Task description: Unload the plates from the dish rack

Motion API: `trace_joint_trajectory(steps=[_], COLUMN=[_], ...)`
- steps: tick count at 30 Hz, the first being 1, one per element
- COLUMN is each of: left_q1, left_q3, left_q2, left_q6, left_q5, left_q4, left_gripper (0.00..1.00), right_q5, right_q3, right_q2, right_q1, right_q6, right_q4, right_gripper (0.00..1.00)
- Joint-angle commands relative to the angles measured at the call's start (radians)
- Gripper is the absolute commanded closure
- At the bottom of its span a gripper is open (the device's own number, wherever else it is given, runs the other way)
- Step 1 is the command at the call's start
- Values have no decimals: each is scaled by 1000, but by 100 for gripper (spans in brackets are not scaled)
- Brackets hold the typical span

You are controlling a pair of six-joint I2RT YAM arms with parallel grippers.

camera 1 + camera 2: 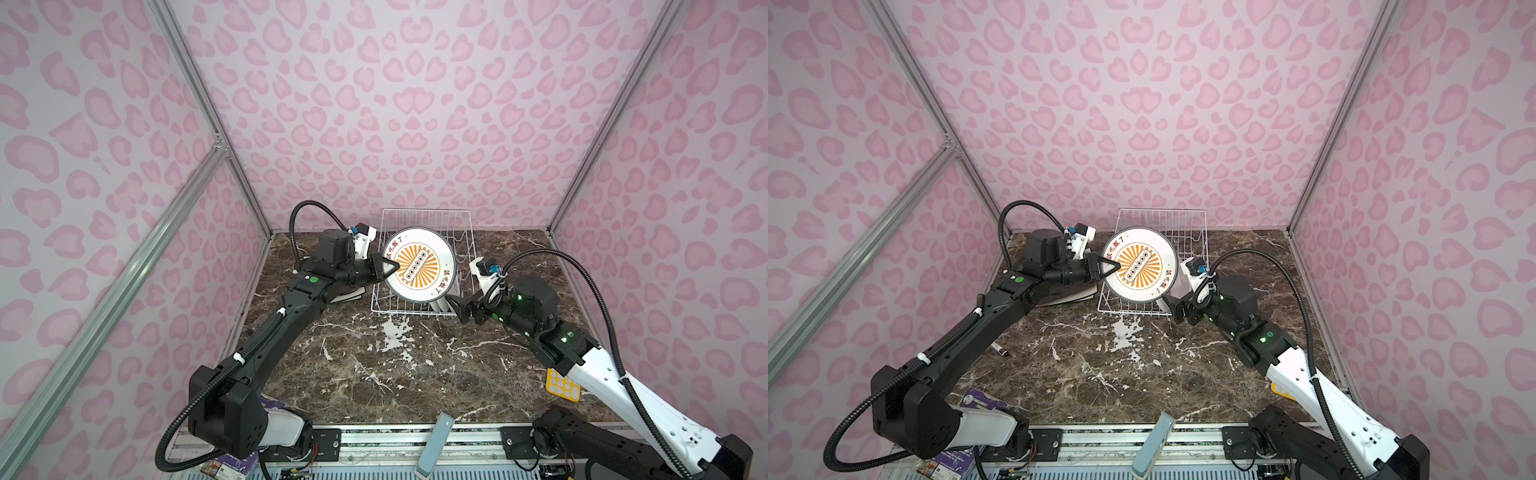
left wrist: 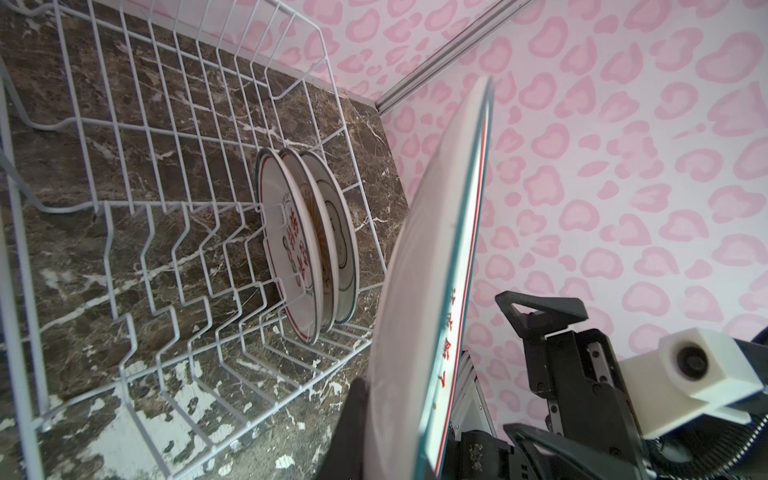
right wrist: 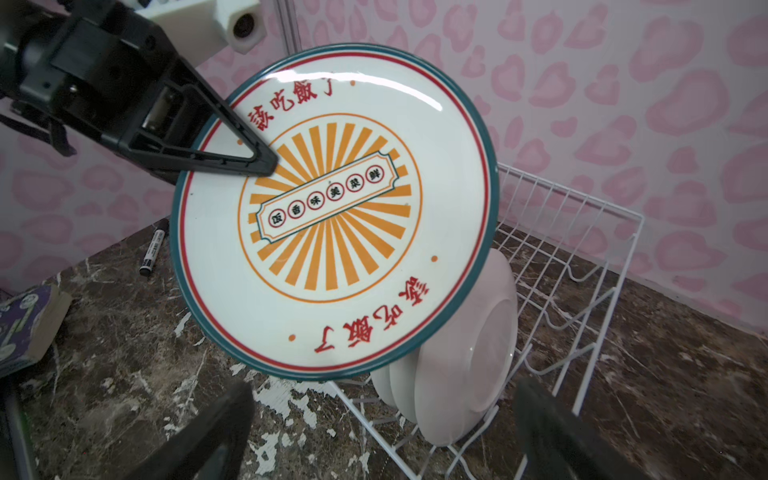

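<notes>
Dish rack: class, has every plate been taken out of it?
No, three round plates stand upright side by side in the dish rack in the left wrist view.

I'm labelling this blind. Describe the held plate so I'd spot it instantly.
Find the white wire rack at the marble table's back. Over it the left gripper pinches a round plate; unlike the three plates standing in the rack, its orange sunburst shows fully.
</notes>
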Motion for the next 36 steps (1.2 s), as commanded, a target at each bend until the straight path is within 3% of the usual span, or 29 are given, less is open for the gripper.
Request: trace_joint_trajectory(steps=[1,15,23,36], left_q1=[7,22,22,21], left_q3=[-30,-275,-424,-606], left_q2=[-37,-220,-333,-362], left_q6=[17,28,61,120], left_q5=[15,34,24,73], left_q4=[4,-51,-127,-197], left_gripper=[96,96,96,96], right_q5=[24,150,178,202], right_q3=[-14,-7,-43,-99], right_q2=[0,44,17,1], right_q1=[36,172,188,200], right_q6=[-106,-185,-181,-184], right_q4=[5,-76,-83,-79], right_gripper=[1,1,1,1])
